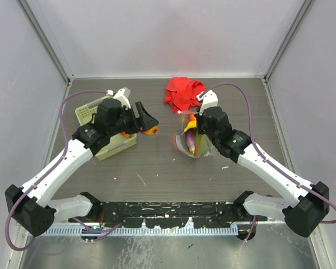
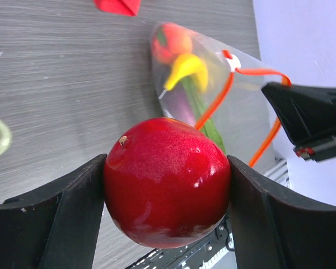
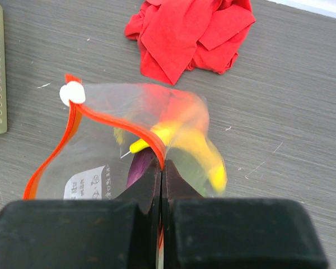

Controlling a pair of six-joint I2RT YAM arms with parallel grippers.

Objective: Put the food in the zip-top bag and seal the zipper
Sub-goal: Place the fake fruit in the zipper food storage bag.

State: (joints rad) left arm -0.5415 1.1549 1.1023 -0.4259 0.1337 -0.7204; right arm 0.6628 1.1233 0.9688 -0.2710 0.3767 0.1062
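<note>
**Red fruit in hand, bag mouth held up for it**

On your left, the pale green basket (image 1: 88, 114) sits under the left arm's wrist. It plays no part in this step, so swing clear of it.

The left gripper (image 1: 147, 124) has its fingers closed on a round red toy fruit (image 2: 157, 190), one finger on each flank. The fruit looks hard, glossy and light. A smooth ball like that can squirt out of a loose pinch, so grip it across its widest part.

The fruit hangs above the table (image 1: 157, 168) between the basket and the zip-top bag (image 1: 186, 147). The bag is thin, clear and floppy, and its mouth will only hold open while something holds it. A yellow banana (image 3: 182, 140), a dark purple piece (image 3: 137, 166), green pods (image 2: 211, 128) and a red-orange piece (image 2: 171, 42) already lie inside it.

The zipper (image 3: 109, 122) looks like the firmest part of the bag, and so the best place to take hold. Its white slider (image 3: 73, 93) sits at the far end. The right gripper (image 3: 161, 168) has its fingers pressed together on this strip, lifting one lip. The opening looks narrow for the fruit, so you may need to bring it in along the strip.

The red cloth (image 1: 182, 92) lies just beyond the bag, out of the approach.
</note>
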